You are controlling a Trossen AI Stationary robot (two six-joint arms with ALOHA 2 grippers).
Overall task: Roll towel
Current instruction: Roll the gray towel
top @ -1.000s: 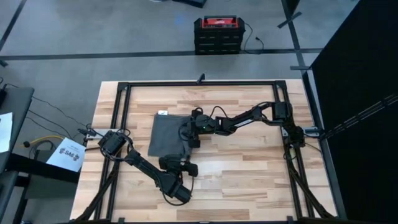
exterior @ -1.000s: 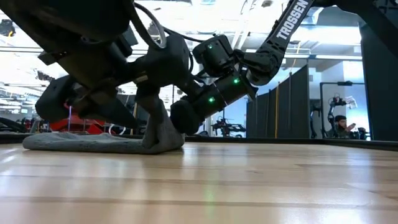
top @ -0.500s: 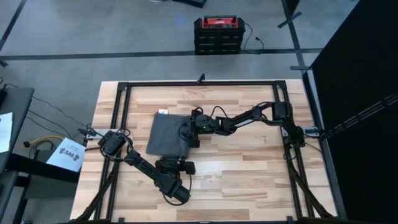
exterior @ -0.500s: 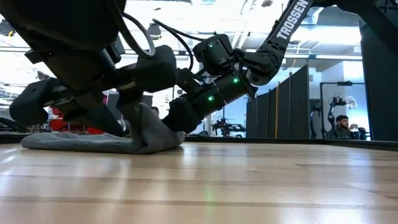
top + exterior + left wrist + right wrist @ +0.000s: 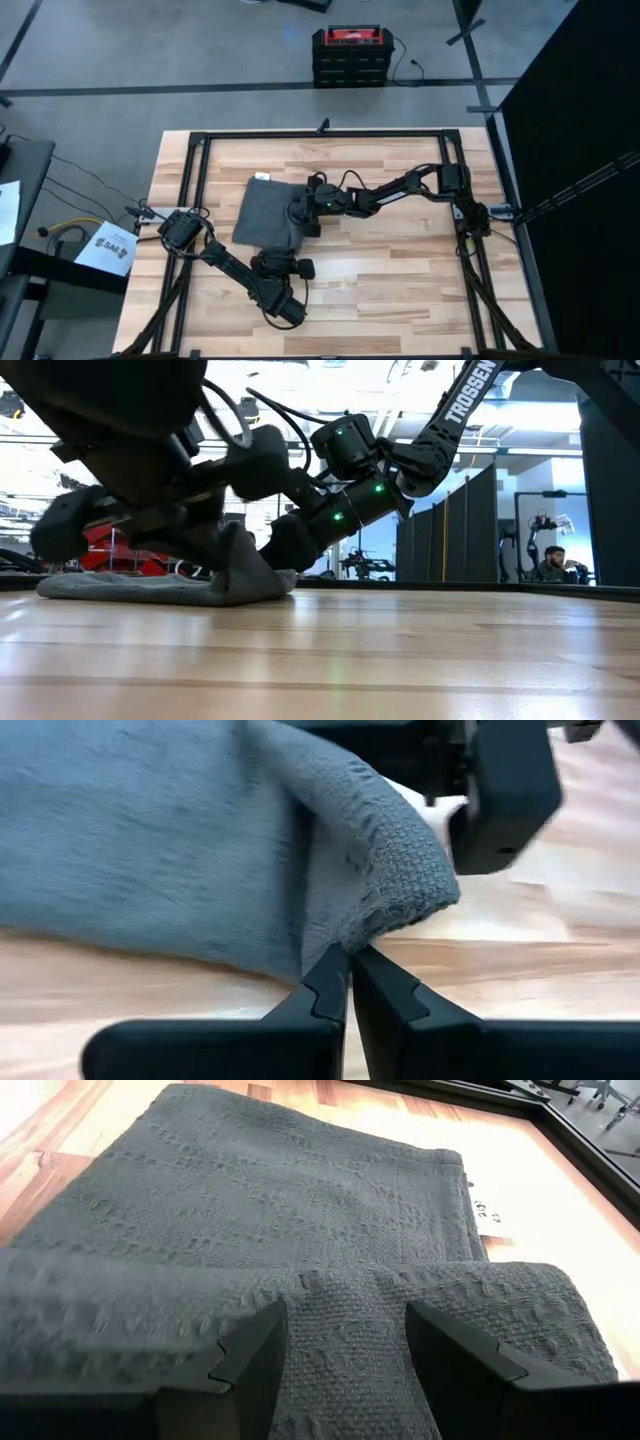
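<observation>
The dark grey towel (image 5: 265,213) lies on the wooden counter (image 5: 400,270), its right edge folded over. The left end effector (image 5: 348,982) pinches a corner fully closed; the right end effector (image 5: 340,1342) straddles the fold, fingers parted. Both should advance evenly to keep the roll tight

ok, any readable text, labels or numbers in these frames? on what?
"TROSSEN": white letters on the right arm, low view.
Towel tag: small dark marks, too small to read.
White sheet left of the table: dark logo, unreadable.
Red and black case on the floor: no legible label.
</observation>
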